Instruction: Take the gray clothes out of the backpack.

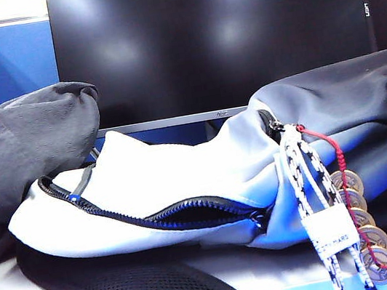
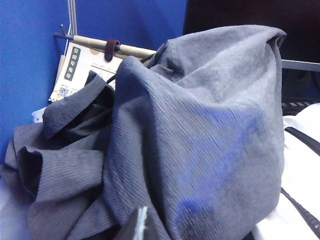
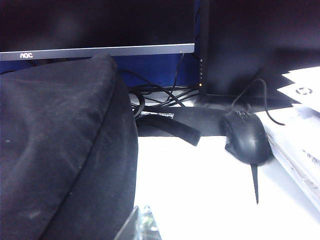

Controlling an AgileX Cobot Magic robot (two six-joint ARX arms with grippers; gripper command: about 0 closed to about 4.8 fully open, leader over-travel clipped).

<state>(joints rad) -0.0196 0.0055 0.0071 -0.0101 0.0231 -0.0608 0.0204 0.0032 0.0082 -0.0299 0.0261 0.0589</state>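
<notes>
The gray clothes (image 1: 25,153) are charcoal, finely ribbed. The backpack (image 1: 184,179) is pale gray-white and dark gray (navy zipper (image 1: 153,217), red string (image 1: 334,152), white-navy braided cord (image 1: 304,171)).

Monitor bezel (image 3: 95,51): showing "AOC" in white letters at the upper left of the right wrist view.
Hanging calendar (image 2: 82,70): bearing a dark strip of Chinese characters, fairly legible.
Backpack tag (image 1: 330,230): carrying blurred print, illegible.
</notes>
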